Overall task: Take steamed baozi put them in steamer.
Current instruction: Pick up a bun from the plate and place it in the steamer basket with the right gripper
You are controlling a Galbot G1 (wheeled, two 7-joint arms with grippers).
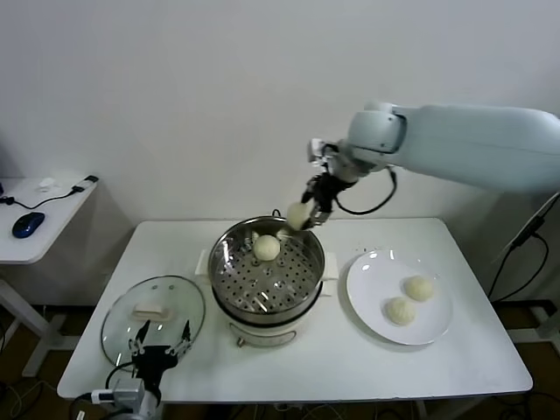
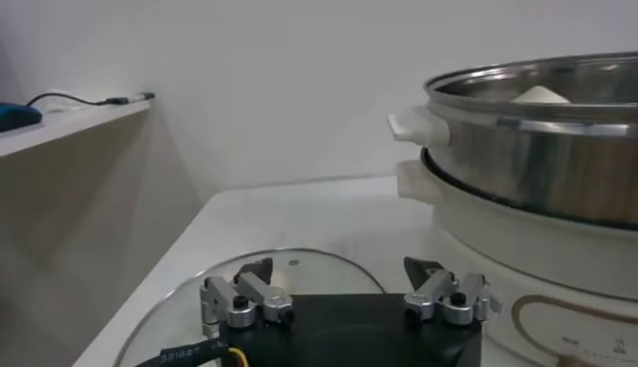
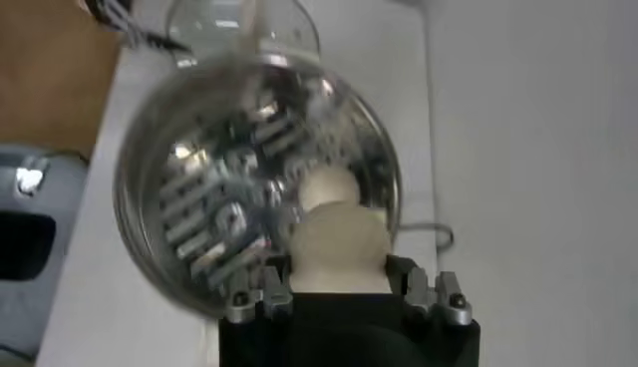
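1. One bun hangs in the air over the back rim of the steamer, pinched between the fingers of the right gripper; in the right wrist view the same bun fills the gap between the two fingers directly above the pot.
2. A second bun already lies inside the steamer, on the holed metal floor toward its back side; its top just peeks over the steel rim in the left wrist view.
3. The steamer stands roughly in the middle of the white table, its shiny pot seated in a white base with side handles.
4. To the right of the steamer, just beside it, sits a flat white plate with two more buns on it: one farther from the steamer, one a little nearer the front edge of the table. They lie close together.
5. To the left of the steamer, at the front, a round glass lid with a white handle lies flat on the table.
6. The left gripper hovers low over the near edge of that lid, fingers spread wide and holding nothing; its fingertips show apart over the glass.
7. Farther left of the steamer, off the table, a small side desk carries a blue mouse and a cable.
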